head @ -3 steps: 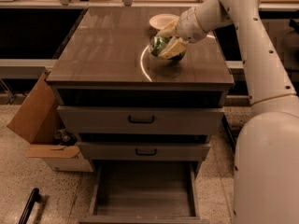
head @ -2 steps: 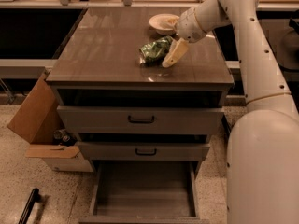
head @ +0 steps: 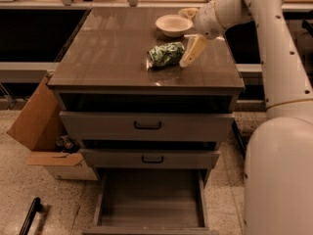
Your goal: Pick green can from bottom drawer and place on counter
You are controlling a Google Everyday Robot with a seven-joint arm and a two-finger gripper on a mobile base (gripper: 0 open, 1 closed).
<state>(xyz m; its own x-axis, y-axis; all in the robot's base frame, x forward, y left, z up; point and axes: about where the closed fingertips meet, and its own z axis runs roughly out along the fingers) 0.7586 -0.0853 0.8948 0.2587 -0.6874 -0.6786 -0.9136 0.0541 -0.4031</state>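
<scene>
The green can (head: 166, 54) lies on its side on the glossy grey-brown surface (head: 107, 48), a little nearer the camera than the white bowl (head: 173, 25). The hand (head: 188, 58) slants down just beside the can's right end, grasping nothing; it is fully open. Below, the bottom drawer (head: 151, 199) stands pulled out.

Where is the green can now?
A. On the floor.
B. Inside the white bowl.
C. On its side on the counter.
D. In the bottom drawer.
C: the green can lies on its side on the counter, beside the gripper, outside the white bowl.
</scene>
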